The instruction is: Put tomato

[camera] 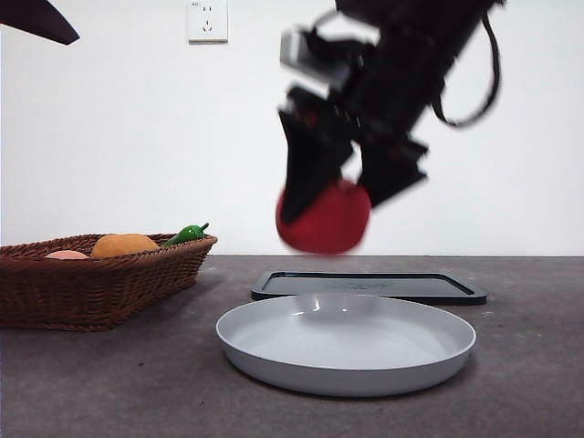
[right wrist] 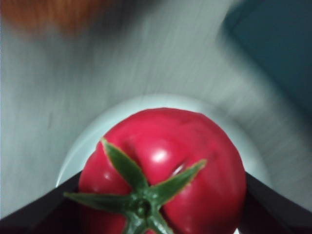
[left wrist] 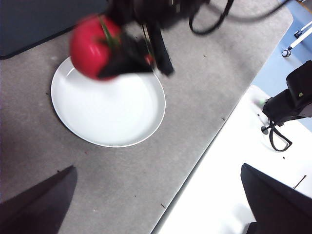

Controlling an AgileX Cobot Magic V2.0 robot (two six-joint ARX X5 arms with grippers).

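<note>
My right gripper [camera: 330,203] is clamped on the tomato [camera: 324,217], one black jaw down each flank of the fruit, and my own wrist view is nearly filled by it: glossy red skin, the dark green spiky calyx [right wrist: 139,195] pointing back toward the camera. The tomato [right wrist: 163,170] hangs in the air above the white plate [camera: 347,342], clear of it, toward the plate's far edge (the picture is blurred there, so I cannot place it more exactly). My right arm comes down from the upper edge of the front view, big and dark, slanting toward the plate with a loose black cable looping beside it.

Taking the plate as my mark: a flat black tray [camera: 369,286] lies just behind it on the grey table [camera: 109,383]. Well apart from the plate, off to one side, stands a brown wicker basket [camera: 91,283] holding an orange round fruit [camera: 124,245], a small green pepper [camera: 186,234] and something pale pink [camera: 67,255] that barely shows over the rim.

My left gripper [left wrist: 161,204] is raised well away from the plate [left wrist: 108,109], near the table's edge, looking down on the plate, the tomato [left wrist: 90,46] and the right gripper [left wrist: 129,53]. Its jaws stand wide apart with nothing between them.
</note>
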